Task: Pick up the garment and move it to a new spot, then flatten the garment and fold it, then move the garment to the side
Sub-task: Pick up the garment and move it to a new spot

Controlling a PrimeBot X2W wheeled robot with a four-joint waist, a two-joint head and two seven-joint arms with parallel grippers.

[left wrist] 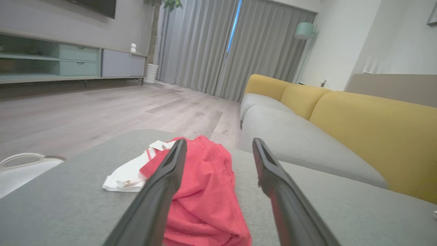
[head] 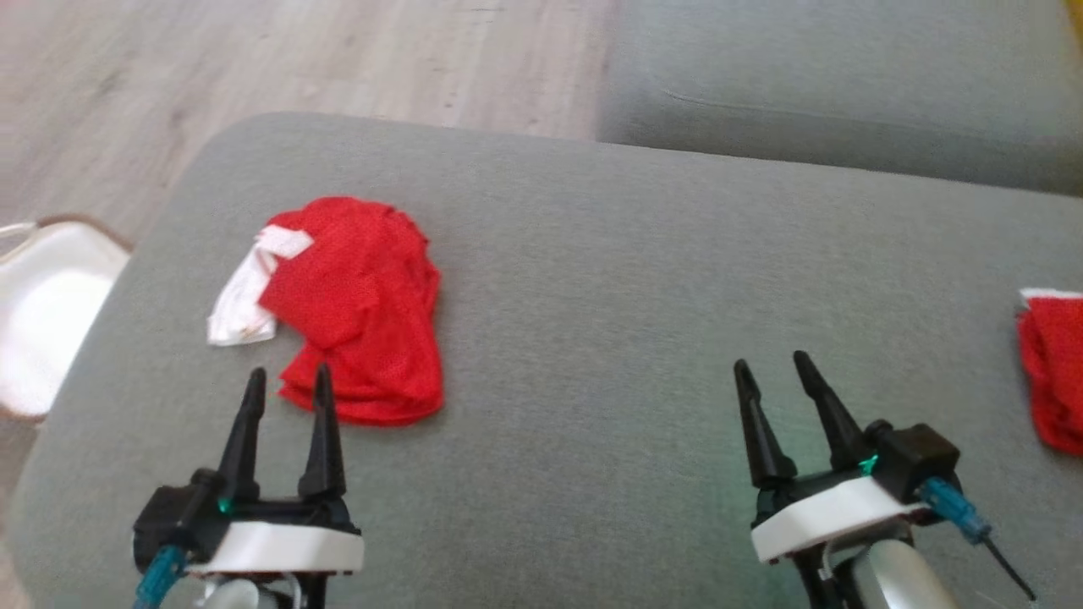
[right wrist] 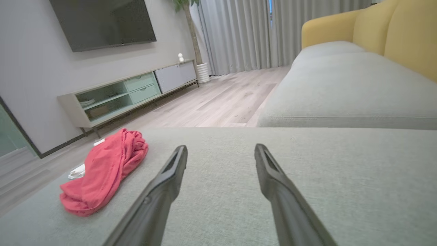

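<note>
Where grey cushion (head: 643, 279) spreads wide, red mesh garment (head: 360, 313) lies crumpled at left, just beyond left gripper (head: 288, 379): likely light, limp, slippery; best pinched at raised near fold. Right gripper (head: 770, 362) well apart over bare cushion. Both jaws wide open, empty.

The left gripper (head: 288, 372) points straight ahead, its two long dark fingers (head: 242, 440) spread wide and empty. The right gripper (head: 771, 361) is just as open — its fingers lean a little leftward from a white wrist collar (head: 825, 507) and pale forearm (head: 897, 584).
</note>
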